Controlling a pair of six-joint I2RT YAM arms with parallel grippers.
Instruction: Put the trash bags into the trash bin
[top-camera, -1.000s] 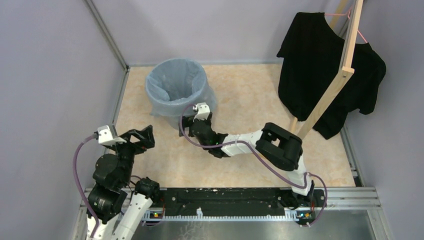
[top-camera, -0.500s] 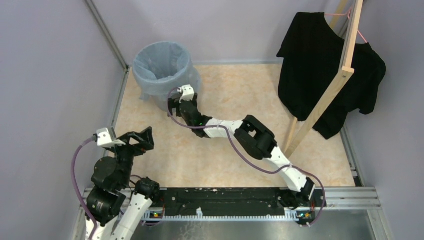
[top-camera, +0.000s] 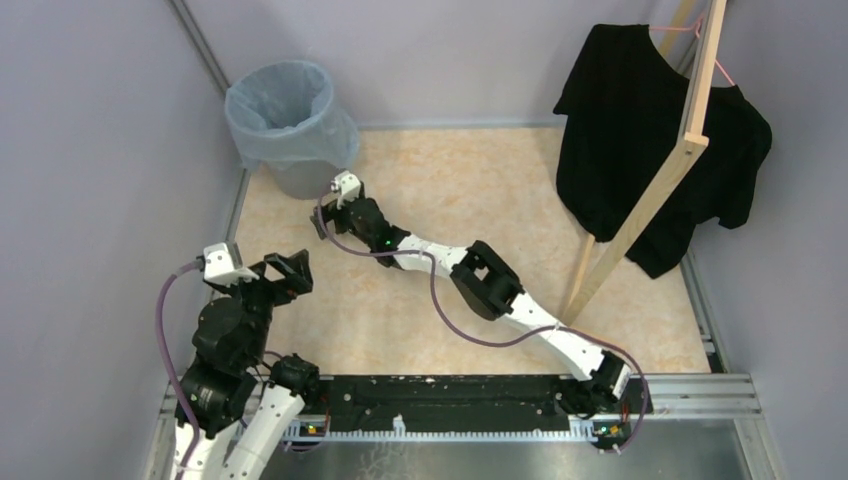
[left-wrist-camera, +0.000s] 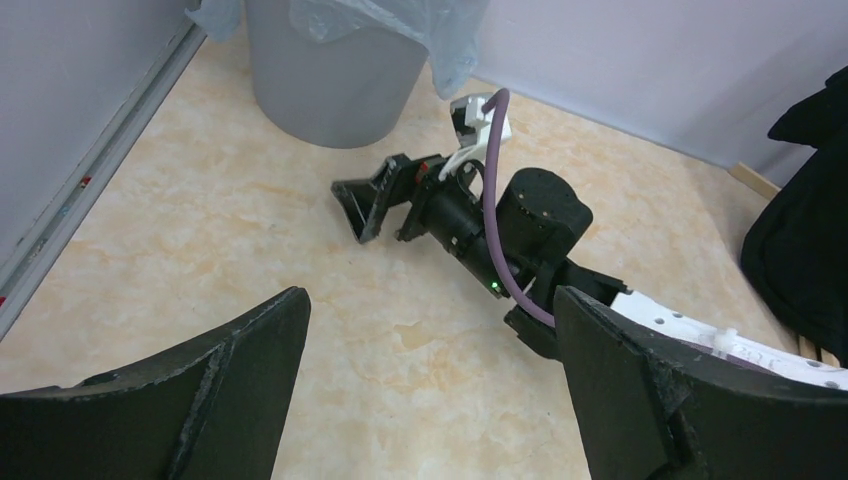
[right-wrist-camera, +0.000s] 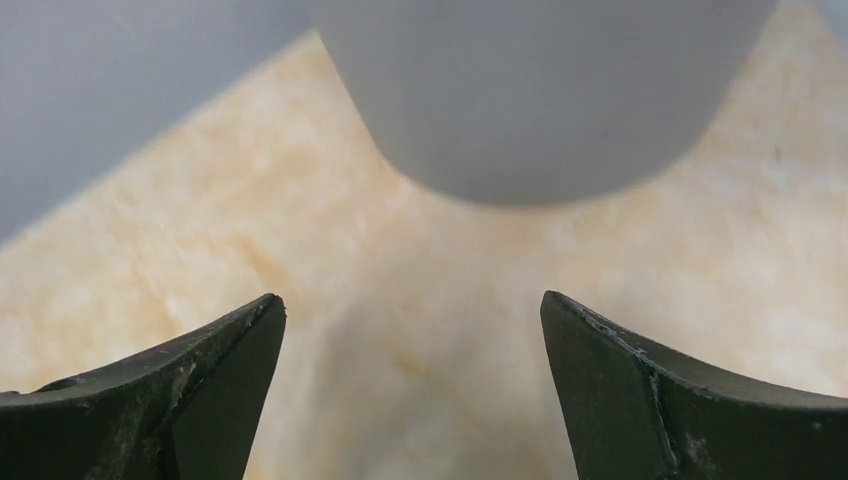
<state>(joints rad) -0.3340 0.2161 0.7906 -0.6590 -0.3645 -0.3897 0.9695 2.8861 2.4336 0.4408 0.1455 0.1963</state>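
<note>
Looked basically done, the bag lined the bin. Right hand and left hand both hung released; next I'd just pull the right one clear.

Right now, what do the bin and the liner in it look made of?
Trash bin: probably moulded plastic, matte grey, judging by its smooth, seamless wall. Trash bag: thin plastic film, pale blue and translucent; it wrinkles and drapes loosely over the rim.
</note>
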